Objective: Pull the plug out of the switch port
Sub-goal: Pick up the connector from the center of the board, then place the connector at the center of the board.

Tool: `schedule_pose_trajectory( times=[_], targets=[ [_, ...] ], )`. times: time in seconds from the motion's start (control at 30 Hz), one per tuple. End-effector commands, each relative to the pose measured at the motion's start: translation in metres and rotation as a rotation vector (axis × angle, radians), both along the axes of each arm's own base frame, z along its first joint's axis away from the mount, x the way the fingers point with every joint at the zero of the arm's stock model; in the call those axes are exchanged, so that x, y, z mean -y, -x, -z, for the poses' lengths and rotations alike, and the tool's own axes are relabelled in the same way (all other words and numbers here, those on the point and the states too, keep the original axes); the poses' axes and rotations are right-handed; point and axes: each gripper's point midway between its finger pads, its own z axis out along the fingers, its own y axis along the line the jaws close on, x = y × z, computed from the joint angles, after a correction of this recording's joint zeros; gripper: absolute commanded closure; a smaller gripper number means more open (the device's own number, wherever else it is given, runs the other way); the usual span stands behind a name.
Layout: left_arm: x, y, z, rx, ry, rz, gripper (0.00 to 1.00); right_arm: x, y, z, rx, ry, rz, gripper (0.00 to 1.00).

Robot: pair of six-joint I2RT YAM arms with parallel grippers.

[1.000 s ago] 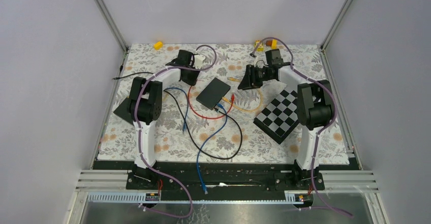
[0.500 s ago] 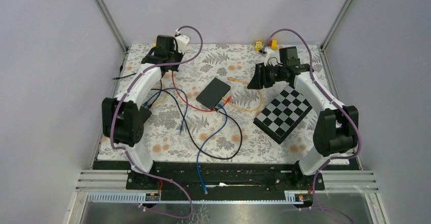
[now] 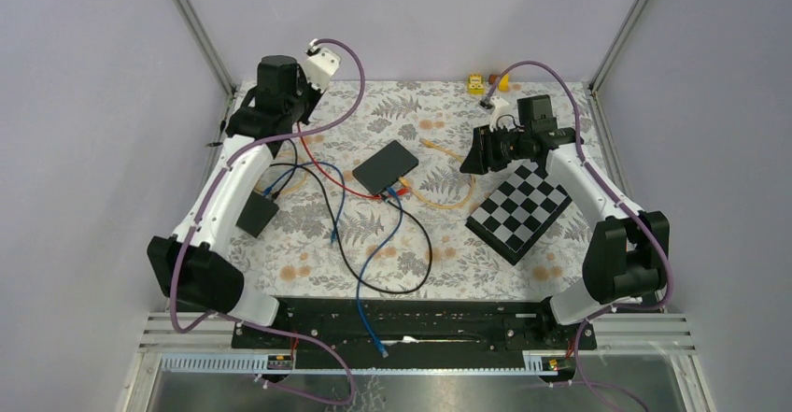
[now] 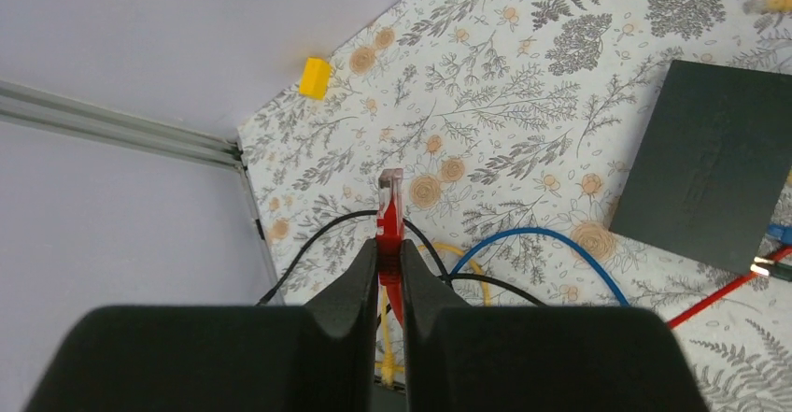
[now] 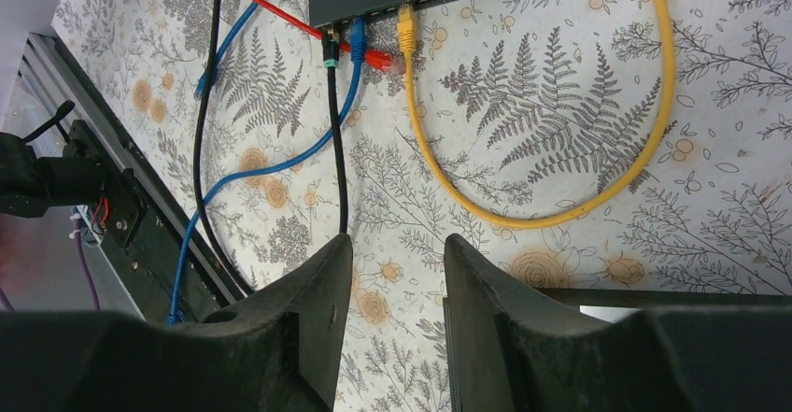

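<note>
Since the picture half a second back, our left arm has reached higher toward the far-left corner, and the switch (image 3: 385, 164) has slid a little leftward on the mat (image 3: 448, 253). Along the switch's near edge, the ports hold a black plug (image 5: 329, 49), a blue plug (image 5: 357, 29) and a yellow plug (image 5: 404, 29). A second red plug (image 5: 378, 59) lies on the mat just beside them, between blue and yellow, and looks to be out of any port. The switch is a flat, matte black rectangular box. The mat is printed with ferns and flowers, and the cables are thin, round and limp. To the right of the switch our right gripper (image 5: 399, 244) hangs with its jaws spread, holding nothing. Far left of the switch, our left gripper (image 4: 389, 248) has its jaws pressed together on the red plug (image 4: 389, 208). Its clear tip sticks out beyond the fingertips, well apart from the switch.
</note>
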Motion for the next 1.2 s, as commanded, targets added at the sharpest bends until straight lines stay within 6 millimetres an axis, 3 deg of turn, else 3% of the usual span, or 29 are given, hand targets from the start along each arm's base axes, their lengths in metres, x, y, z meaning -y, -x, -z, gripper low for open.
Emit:
schedule_pose_trajectory(
  times=[0.0,0.23,0.4,0.53,0.77,0.97,1.17],
  targets=[
    [-0.001,0.023,-0.040,0.082,-0.079,0.048,1.00,0.003,-0.002,-0.008,0.063,0.007,-0.004,0.51],
    [0.028,0.046,-0.053,-0.003,-0.039,0.106,1.00,-0.002,-0.001,-0.010,0.061,-0.012,-0.031,0.51],
    [0.048,0.054,-0.063,-0.036,0.119,0.129,1.00,-0.028,-0.001,-0.007,0.081,-0.020,-0.113,0.47],
    [0.055,0.064,-0.044,-0.092,0.192,0.124,1.00,-0.066,0.006,0.015,0.140,0.036,-0.194,0.43],
    [0.036,0.072,0.010,-0.145,0.228,0.038,1.00,-0.124,0.013,0.067,0.121,0.103,-0.282,0.33],
    [0.024,0.077,0.036,-0.180,0.282,0.016,1.00,-0.147,0.017,0.112,0.090,0.215,-0.302,0.30],
    [0.023,0.082,0.054,-0.213,0.294,0.025,1.00,-0.159,0.018,0.130,0.063,0.251,-0.293,0.32]
  ],
)
